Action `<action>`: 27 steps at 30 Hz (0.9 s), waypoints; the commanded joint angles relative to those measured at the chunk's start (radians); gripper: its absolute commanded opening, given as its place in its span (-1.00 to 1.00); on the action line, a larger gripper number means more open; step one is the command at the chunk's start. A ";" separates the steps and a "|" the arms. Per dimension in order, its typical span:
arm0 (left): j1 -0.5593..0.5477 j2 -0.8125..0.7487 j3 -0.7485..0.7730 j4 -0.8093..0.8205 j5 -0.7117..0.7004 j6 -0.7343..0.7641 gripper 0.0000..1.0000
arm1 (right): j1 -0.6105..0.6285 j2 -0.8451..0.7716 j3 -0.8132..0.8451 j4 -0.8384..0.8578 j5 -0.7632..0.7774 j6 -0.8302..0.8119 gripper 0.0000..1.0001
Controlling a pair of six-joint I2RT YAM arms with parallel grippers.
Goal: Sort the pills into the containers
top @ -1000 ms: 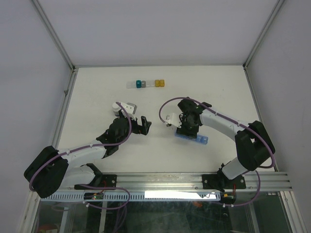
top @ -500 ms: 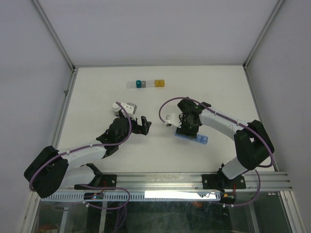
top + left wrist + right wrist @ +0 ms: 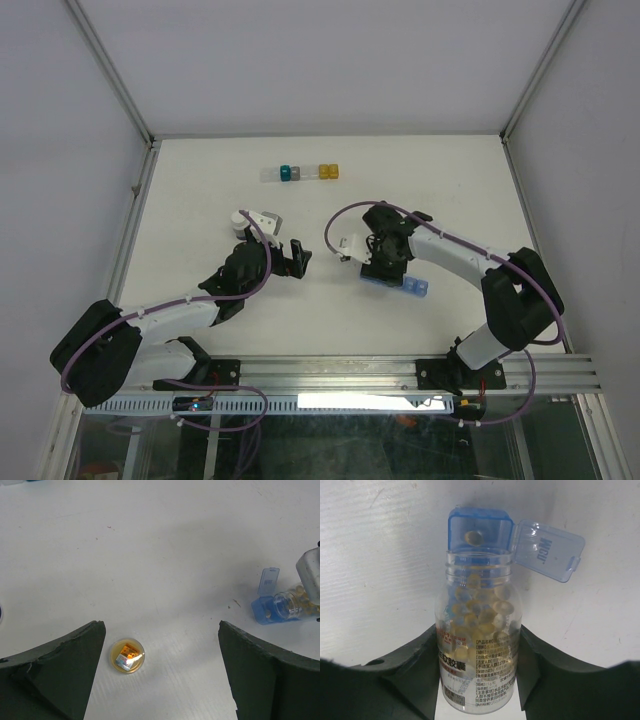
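Note:
My right gripper [image 3: 383, 262] [image 3: 477, 632] is shut on the clear pill bottle [image 3: 479, 665], uncapped and tipped with its mouth over the containers. The pills [image 3: 480, 607] lie in its body as a tan mass. The containers [image 3: 408, 286] are a blue strip. Its end compartment [image 3: 480, 532] stands open with its lid [image 3: 547, 550] flipped back and one pill [image 3: 474, 537] inside. My left gripper [image 3: 298, 258] [image 3: 161, 630] is open and empty above the table. A small round cap [image 3: 127, 656] lies below it by the left finger. The strip [image 3: 264, 611] and bottle [image 3: 290, 605] also show in the left wrist view.
A row of teal, grey, clear and yellow cubes [image 3: 300, 172] lies at the back of the white table [image 3: 200, 190]. Frame posts and walls edge the table on both sides.
My right gripper with the bottle has stayed in place over the strip. The left arm has not moved.

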 commanded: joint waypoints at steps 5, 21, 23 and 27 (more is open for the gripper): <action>0.005 0.000 0.014 0.053 0.000 0.018 0.98 | -0.009 -0.005 0.060 -0.027 -0.028 0.015 -1.00; 0.006 0.004 0.018 0.050 0.001 0.020 0.98 | -0.012 -0.023 0.036 0.000 -0.052 0.026 -1.00; 0.007 0.004 0.018 0.052 0.001 0.020 0.98 | -0.005 -0.040 -0.005 0.087 0.068 0.027 -1.00; 0.006 0.005 0.018 0.052 0.001 0.020 0.98 | 0.005 -0.043 -0.006 0.064 0.025 0.024 -1.00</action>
